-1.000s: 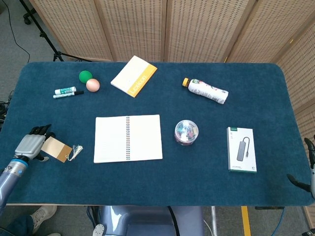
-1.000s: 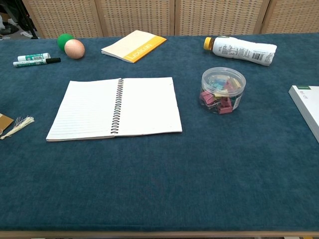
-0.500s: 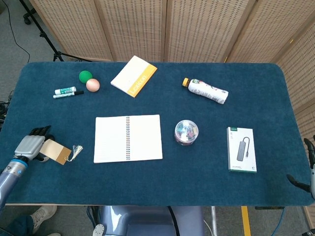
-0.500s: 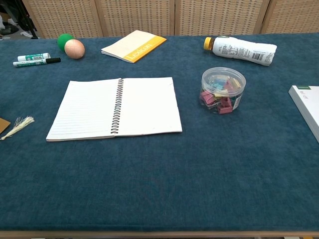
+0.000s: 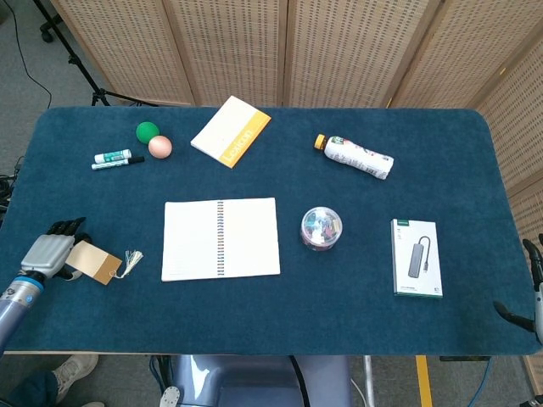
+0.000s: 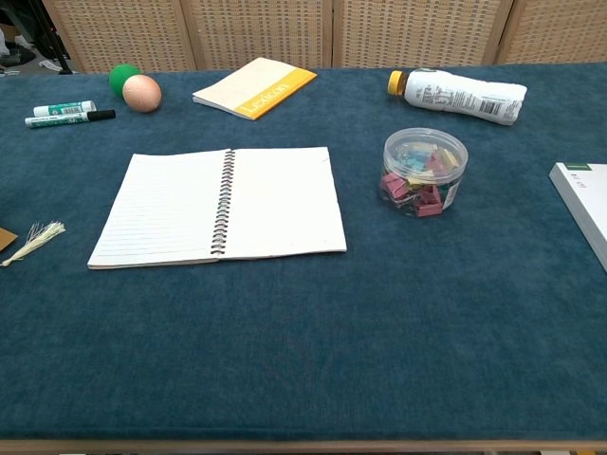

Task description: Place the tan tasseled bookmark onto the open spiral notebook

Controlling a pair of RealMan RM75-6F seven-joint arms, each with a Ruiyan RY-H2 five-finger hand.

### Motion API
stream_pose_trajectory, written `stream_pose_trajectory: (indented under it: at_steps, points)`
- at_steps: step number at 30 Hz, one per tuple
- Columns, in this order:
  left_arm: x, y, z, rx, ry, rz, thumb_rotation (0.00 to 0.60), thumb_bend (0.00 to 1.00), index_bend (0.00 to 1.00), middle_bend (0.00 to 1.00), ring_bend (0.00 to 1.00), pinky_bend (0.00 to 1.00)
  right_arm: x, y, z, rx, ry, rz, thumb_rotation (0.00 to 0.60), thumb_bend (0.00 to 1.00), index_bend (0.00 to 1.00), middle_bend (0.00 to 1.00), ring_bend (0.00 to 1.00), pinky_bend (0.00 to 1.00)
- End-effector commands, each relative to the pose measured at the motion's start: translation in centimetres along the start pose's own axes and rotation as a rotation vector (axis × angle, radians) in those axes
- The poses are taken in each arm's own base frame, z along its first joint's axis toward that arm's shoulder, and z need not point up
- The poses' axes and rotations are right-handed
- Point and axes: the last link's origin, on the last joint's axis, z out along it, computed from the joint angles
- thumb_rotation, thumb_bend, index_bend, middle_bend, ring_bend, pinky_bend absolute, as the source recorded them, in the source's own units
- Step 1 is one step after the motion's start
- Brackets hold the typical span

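The tan tasseled bookmark [image 5: 96,261] lies at the table's front left, its pale tassel [image 5: 131,260] pointing toward the open spiral notebook [image 5: 221,239]. My left hand [image 5: 51,252] sits at the bookmark's left end, fingers still partly open around it and closing. In the chest view only the tassel [image 6: 34,241] and a corner of the bookmark [image 6: 5,237] show at the left edge, beside the notebook [image 6: 218,204]; the left hand is out of that frame. My right hand [image 5: 532,288] shows only as dark spread fingers at the far right edge, holding nothing.
A jar of clips [image 5: 321,227] stands right of the notebook, with a boxed hub [image 5: 417,258] further right. At the back lie a bottle [image 5: 356,157], a yellow-edged pad [image 5: 231,131], two balls [image 5: 154,140] and markers [image 5: 116,158].
My left hand has drifted slightly left and toward the front edge, and the bookmark has slid a little left with it. Less of its corner shows in the chest view.
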Motion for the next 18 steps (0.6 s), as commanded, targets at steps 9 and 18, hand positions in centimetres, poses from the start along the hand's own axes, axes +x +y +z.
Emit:
stream_pose_trajectory:
  at_steps: [9, 18]
  points:
    - [2.8, 1.8, -1.3, -0.089, 0.095, -0.007, 0.600, 0.46, 0.39, 0.00, 0.00, 0.00, 0.3, 0.1, 0.0, -0.004, 0.009, 0.011, 0.600, 0.00, 0.00, 0.00, 0.00, 0.00]
    - [6.7, 7.3, -4.0, -0.303, 0.192, 0.045, 0.600, 0.46, 0.40, 0.00, 0.00, 0.00, 0.8, 0.2, 0.0, -0.006, 0.024, 0.019, 0.600, 0.00, 0.00, 0.00, 0.00, 0.00]
